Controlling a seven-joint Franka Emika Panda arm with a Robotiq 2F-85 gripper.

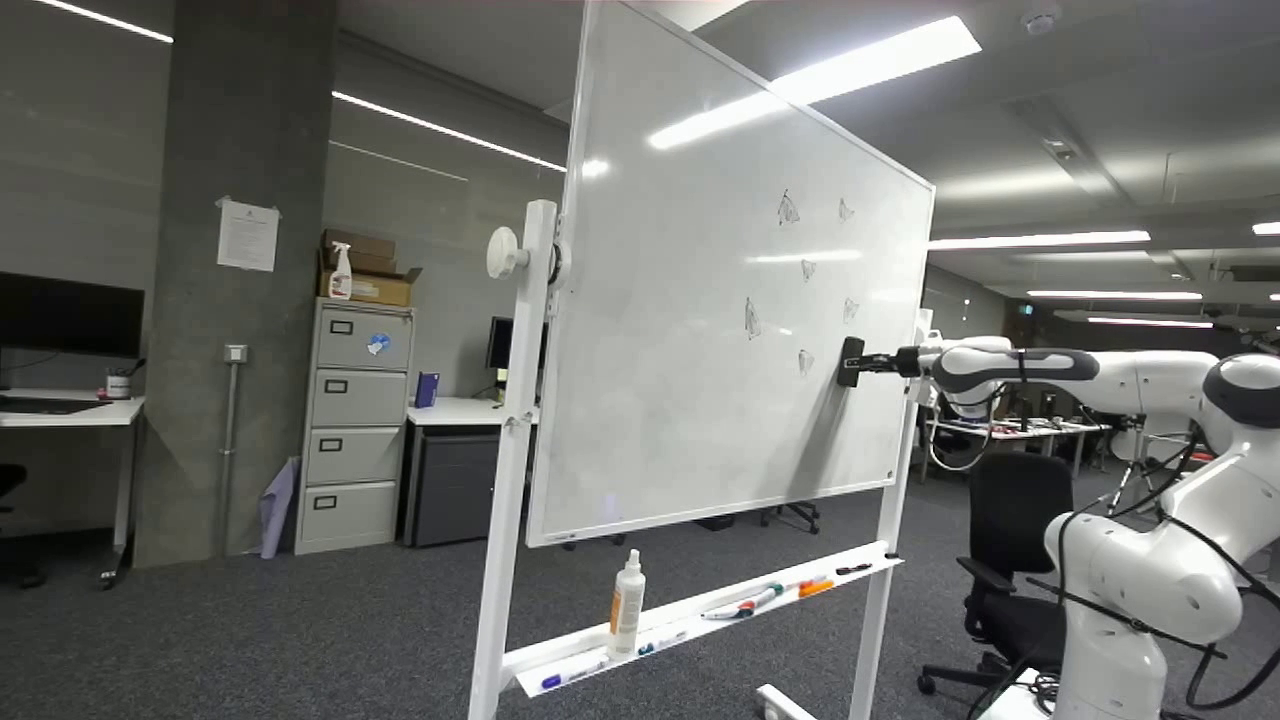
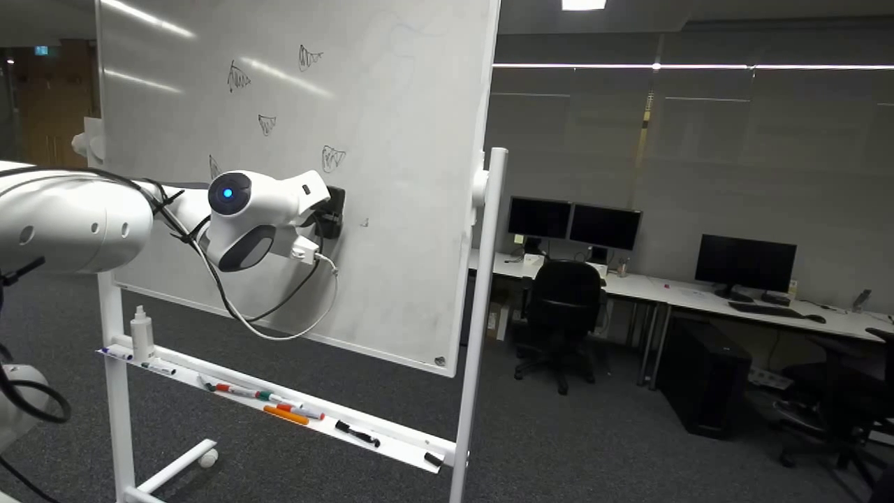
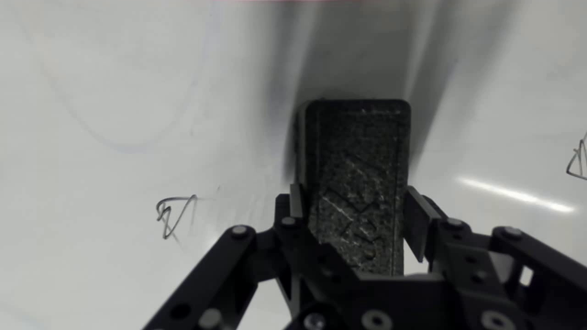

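Black eraser (image 3: pixel 360 151), long side upright, at the whiteboard (image 1: pixel 680 380), near small black sketches (image 2: pixel 333 158). My gripper (image 3: pixel 357 208) has it clamped by its long sides, jaws parted by the eraser's width. I can't be certain its face touches the board. Lower down: tray (image 2: pixel 401 447), upright bottle (image 1: pixel 626 608), loose markers (image 2: pixel 286 415).

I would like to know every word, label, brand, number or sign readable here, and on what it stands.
No text is readable.
Eraser: marks, not readable as letters.
Sheet on the pillar: print too small.
Tray bottle: label too small.
Cabinet bottle: label too small.
Lit sign: too small.
Whiteboard: drawings, no readable writing.
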